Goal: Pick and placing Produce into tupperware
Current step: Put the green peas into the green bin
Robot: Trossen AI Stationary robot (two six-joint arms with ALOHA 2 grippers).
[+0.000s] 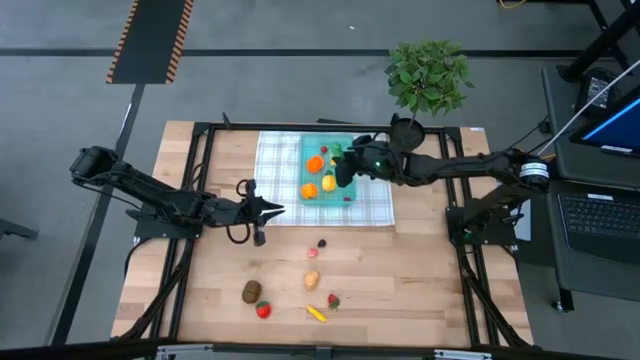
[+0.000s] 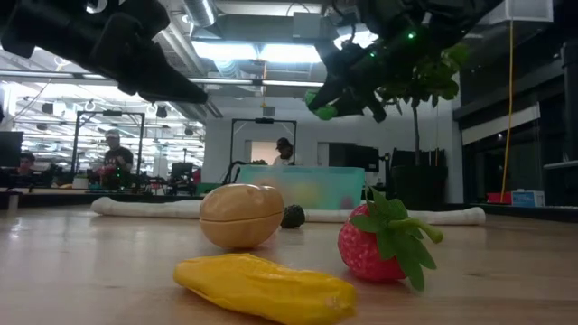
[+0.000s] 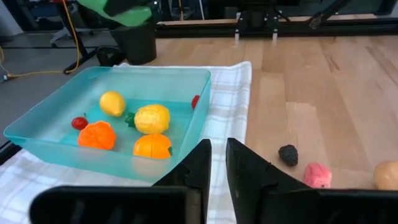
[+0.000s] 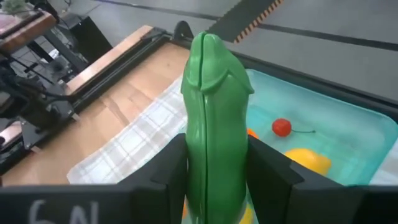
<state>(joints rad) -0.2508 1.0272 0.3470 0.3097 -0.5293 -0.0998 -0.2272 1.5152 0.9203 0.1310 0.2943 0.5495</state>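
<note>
The teal tupperware [image 1: 304,172] rests on a checked cloth [image 1: 275,165] at the table's far middle; oranges, lemons [image 3: 152,118] and a cherry [image 4: 282,127] lie in it. My right gripper [image 1: 345,168] hangs over it, shut on a green cucumber [image 4: 214,112]. My left gripper [image 1: 278,210] hovers left of the cloth's near corner, holding nothing, with a narrow gap between its fingers [image 3: 199,165]. More produce lies on the near table: a potato [image 2: 241,215], a strawberry [image 2: 370,244], a yellow piece [image 2: 262,287], a kiwi [image 1: 252,291] and a dark berry [image 3: 288,154]. My right gripper pinches the cucumber's two sides [image 4: 193,168] between its two fingers [image 4: 270,171], at the end nearer the wrist. The cucumber lies along the fingers and sticks out past their tips. The fingers come from the table's right, slanting down. The cucumber hangs clear above the tupperware.
A leafy potted plant [image 1: 428,75] stands at the far right, just behind my right arm. Black frame rails [image 1: 200,170] run along the table's left and right sides. Bare wood lies between the cloth and the loose produce.
</note>
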